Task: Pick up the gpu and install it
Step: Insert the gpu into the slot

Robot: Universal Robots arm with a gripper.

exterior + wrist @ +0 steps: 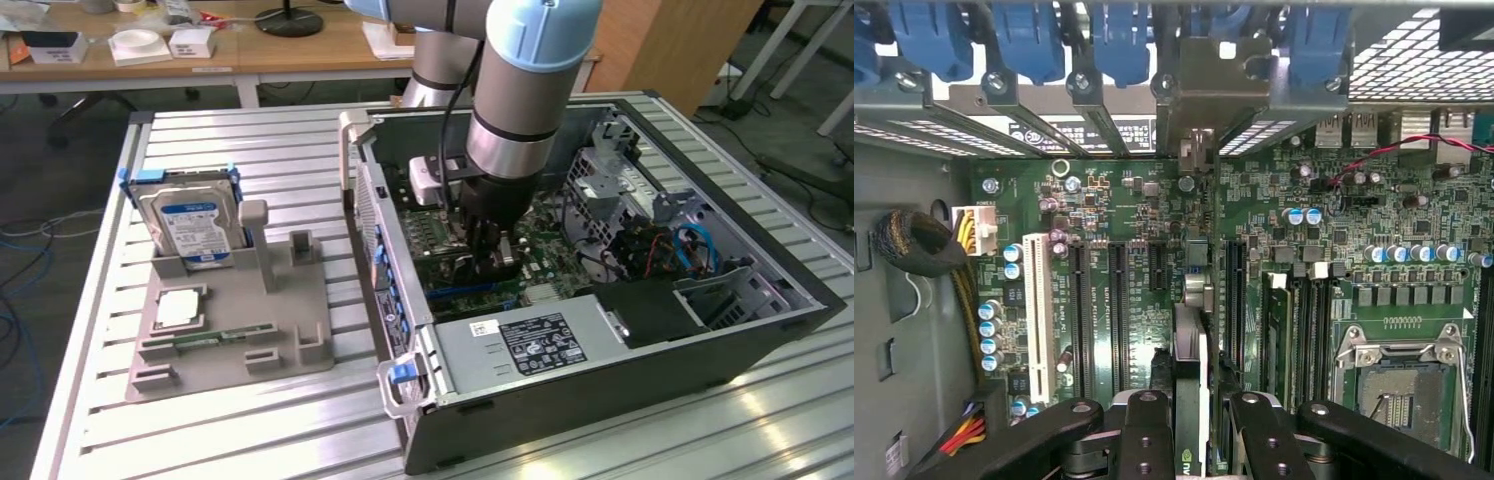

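The gpu (1191, 330) appears edge-on in the wrist view, a thin card standing upright over the green motherboard (1134, 210). It lines up with a black expansion slot, and its metal end bracket (1206, 95) is at the case's rear slot openings. My gripper (1190, 425) is shut on the card, one black finger (1144, 435) on each side. In the exterior view my gripper (489, 250) reaches down inside the open computer case (747, 330), with the dark gpu (465, 268) low over the board.
A grey fixture (287, 355) on the exterior view's left holds a silver hard drive (194, 225), a small chip (178, 308) and a thin RAM stick (207, 340). Inside the case are the power supply (527, 345), cables (924, 245), a white slot (1037, 300) and the CPU socket (1399, 385).
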